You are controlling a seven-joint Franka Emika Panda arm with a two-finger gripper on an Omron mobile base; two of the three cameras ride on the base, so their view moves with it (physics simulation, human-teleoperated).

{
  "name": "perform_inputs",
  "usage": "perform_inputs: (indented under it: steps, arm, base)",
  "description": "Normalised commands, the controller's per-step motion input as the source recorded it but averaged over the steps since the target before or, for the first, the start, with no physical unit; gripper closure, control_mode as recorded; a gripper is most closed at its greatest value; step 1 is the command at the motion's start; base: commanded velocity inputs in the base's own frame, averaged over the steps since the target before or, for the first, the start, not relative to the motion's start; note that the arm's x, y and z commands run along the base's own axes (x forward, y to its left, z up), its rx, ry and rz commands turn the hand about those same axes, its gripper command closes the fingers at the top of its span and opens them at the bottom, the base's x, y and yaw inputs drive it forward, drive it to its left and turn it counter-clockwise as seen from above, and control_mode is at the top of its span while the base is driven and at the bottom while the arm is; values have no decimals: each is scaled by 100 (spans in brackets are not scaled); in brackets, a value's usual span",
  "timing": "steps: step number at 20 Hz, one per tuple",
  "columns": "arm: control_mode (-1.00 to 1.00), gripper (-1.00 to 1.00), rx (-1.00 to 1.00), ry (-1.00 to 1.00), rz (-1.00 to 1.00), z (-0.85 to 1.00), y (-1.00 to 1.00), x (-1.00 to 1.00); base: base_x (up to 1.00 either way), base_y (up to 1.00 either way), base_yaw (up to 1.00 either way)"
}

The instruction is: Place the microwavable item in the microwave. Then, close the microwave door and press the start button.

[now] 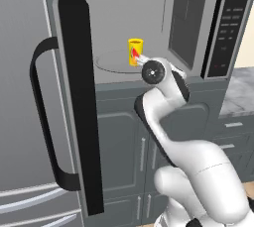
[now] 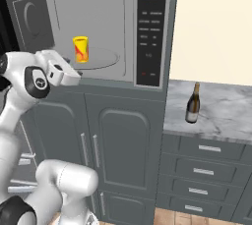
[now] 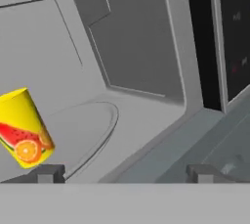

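Grey kitchen, microwave (image 2: 106,27) gaping, its door (image 1: 74,92) swung wide. The yellow cup (image 3: 24,127) stands upright on the turntable (image 2: 101,58), ready for heating. Fingers (image 3: 46,173) apart, empty, just outside the cavity; closing the door looks next.

Arm bent at the elbow, forearm rising up and forward, wrist level with the microwave (image 2: 98,27) opening's front edge. Hand points into the cavity, rolled so the hand view is tilted. Gripper (image 3: 124,173) empty, finger tips (image 3: 49,173) spread wide, nothing between them. Hand sits just outside the sill, right of the cup (image 1: 135,51).
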Motion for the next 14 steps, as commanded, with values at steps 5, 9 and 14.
perform_inputs:
  steps: [5,9,14]
  arm:
    - [-100,-100,-43,-15,-5,-61,0,-42]
    - [-100,-100,-38,-1,-7,-78,2,-34]
    - [-100,-100,-40,-6,-2,-64,30,-39]
  base:
    - [0,0,0]
    - [0,0,0]
    - [0,0,0]
